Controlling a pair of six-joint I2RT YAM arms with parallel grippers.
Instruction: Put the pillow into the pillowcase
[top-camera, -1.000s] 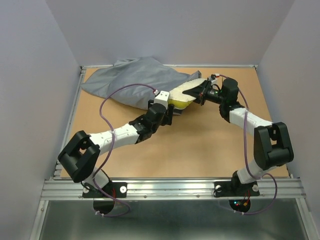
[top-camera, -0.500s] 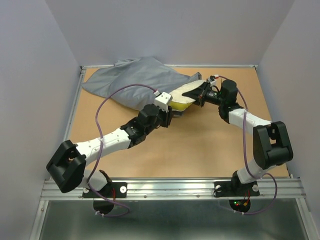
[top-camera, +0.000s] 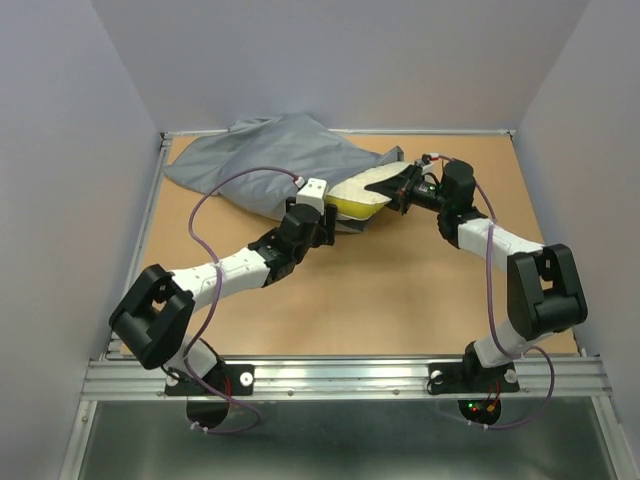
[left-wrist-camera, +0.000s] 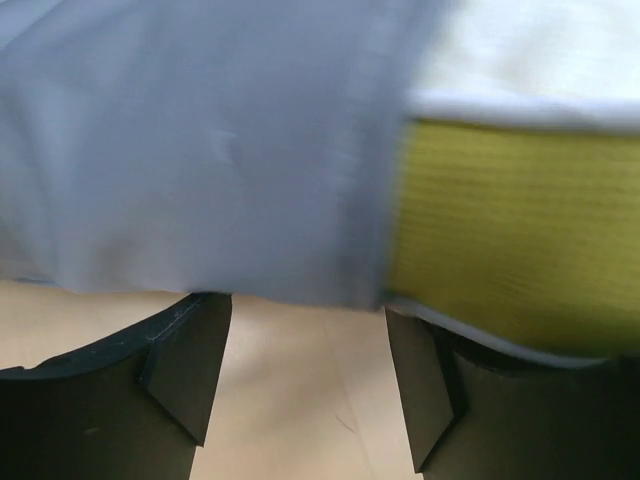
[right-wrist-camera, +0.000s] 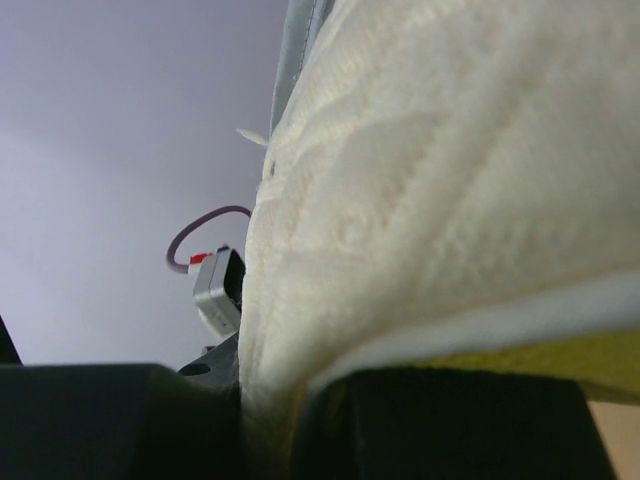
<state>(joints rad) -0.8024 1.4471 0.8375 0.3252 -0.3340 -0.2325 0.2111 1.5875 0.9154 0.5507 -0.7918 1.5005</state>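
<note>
The pillowcase (top-camera: 270, 165) lies crumpled in the upper left of the top view, on the far part of the table (top-camera: 400, 300), with its mouth facing right. The pillow (top-camera: 362, 188) sits partly inside it, just above the centre of the frame. Only its right end sticks out, white quilted top up and yellow band (left-wrist-camera: 500, 230) along the near side.

The right gripper (top-camera: 398, 190) reaches in from the right and is clamped on the pillow's exposed end. In the right wrist view the quilted edge is pinched between the 2 dark fingers (right-wrist-camera: 110, 420) at the bottom of the frame, and a strip of grey cloth shows at the top.

The left gripper (left-wrist-camera: 305, 330) is at the near side of the pillow, where the grey hem meets the yellow band. In the left wrist view its 2 fingers (left-wrist-camera: 185, 350) stand apart at the bottom of the frame with bare table between them and nothing held. The grey cloth fills the upper left of that view and the yellow band the right, both just past the fingertips. I cannot tell whether the tips touch the cloth.

A purple cable (top-camera: 225, 195) loops over the left arm.
</note>
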